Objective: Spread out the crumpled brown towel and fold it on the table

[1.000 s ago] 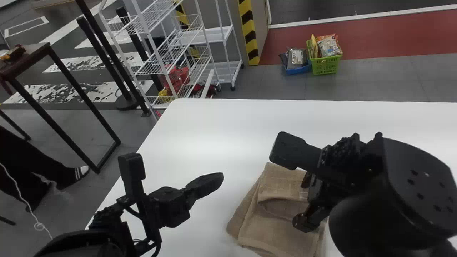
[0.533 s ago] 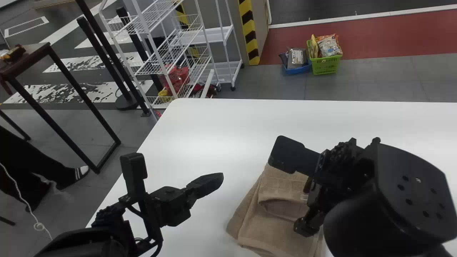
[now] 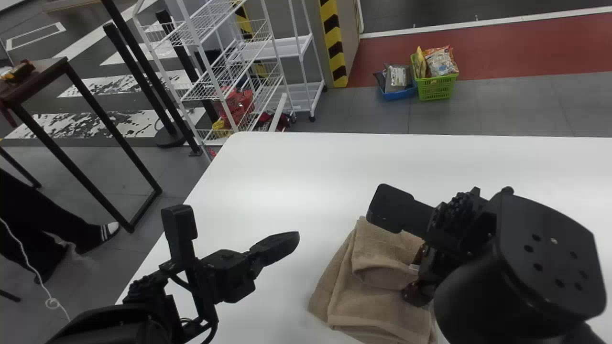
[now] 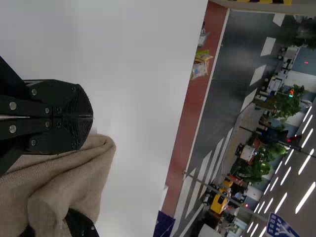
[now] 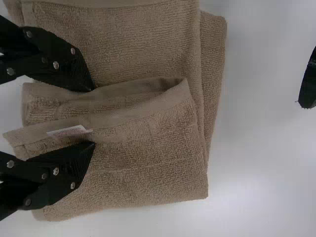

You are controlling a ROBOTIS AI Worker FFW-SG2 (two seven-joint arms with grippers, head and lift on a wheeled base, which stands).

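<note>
So the brown towel (image 3: 358,308) has slid a touch to the right since the last frame, and the right gripper (image 5: 92,116) has nudged over the same way with its arm. The top flap looks a bit more bunched than it did, so my guess is the gripper is dragging the cloth while it works at that fold.

Going left to right: the left gripper (image 3: 291,239) hasn't really budged. It's parked above the white table (image 3: 287,167), fingers pressed together with nothing between them, well apart from the towel.

Next along is the towel, lying between the two grippers, with its layers running in under the right one. It's in a rough stack already, edges not lined up, so I'd call it spread out and partly folded.

Then the right gripper, fingers wide apart, one either side of the loose folded edge with the little white tag (image 5: 69,131). It doesn't have a pinch on it. IMO next it needs to close on that edge, but grab too few layers and the fold could skew or pop back out.
</note>
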